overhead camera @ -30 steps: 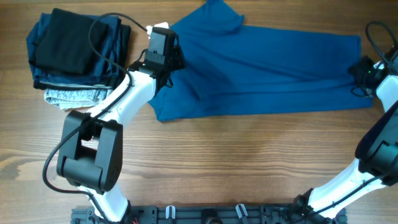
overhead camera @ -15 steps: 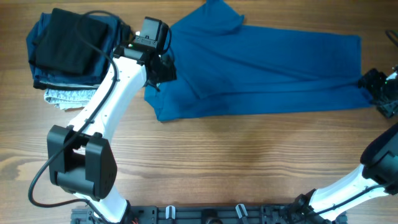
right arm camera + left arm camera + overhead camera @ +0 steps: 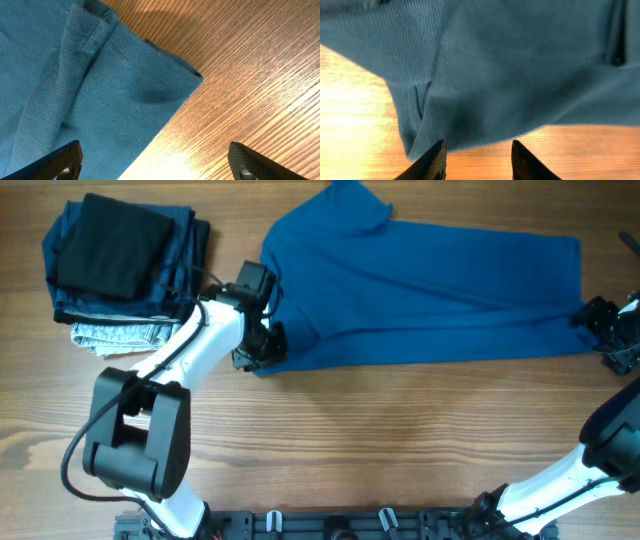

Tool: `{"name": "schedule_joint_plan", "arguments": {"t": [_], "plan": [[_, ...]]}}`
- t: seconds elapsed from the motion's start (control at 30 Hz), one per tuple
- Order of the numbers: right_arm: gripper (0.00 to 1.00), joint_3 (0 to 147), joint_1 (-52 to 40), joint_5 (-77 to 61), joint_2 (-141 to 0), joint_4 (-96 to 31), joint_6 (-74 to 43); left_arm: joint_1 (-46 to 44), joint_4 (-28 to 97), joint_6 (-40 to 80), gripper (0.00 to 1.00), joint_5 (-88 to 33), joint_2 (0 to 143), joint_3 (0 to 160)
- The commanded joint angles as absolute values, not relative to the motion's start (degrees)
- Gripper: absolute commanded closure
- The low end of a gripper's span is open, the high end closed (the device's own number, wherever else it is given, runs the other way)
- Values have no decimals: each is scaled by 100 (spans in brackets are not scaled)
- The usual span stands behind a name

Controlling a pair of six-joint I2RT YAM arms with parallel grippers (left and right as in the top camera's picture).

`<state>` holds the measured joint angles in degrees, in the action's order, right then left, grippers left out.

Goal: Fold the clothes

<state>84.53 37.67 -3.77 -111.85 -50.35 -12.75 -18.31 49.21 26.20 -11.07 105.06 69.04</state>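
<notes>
The clothes are one blue T-shirt (image 3: 430, 290) lying in a long flat band across the far side of the table. My left gripper (image 3: 262, 348) hovers at its near left corner. In the left wrist view the gripper (image 3: 479, 162) is open over bare wood, and the shirt's edge (image 3: 520, 65) lies just beyond the fingertips. My right gripper (image 3: 598, 330) is at the shirt's near right corner. In the right wrist view it (image 3: 155, 165) is wide open and holds nothing, with the shirt's corner (image 3: 75, 90) partly under its left finger.
A stack of folded garments (image 3: 120, 265), black on dark navy on speckled grey, sits at the far left beside my left arm. The wooden table (image 3: 400, 440) runs along the near side in front of the shirt.
My left gripper has come away from the shirt's far left edge and moved down to its near left corner. The right gripper moved toward the near side, then stayed.
</notes>
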Motion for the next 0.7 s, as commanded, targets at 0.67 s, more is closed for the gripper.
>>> {"name": "schedule_joint_plan", "arguments": {"t": [0.67], "plan": [[3, 8479, 3747, -434, -11091, -5061, -1216, -792, 5000, 3218, 77, -172, 10628, 6027]]}}
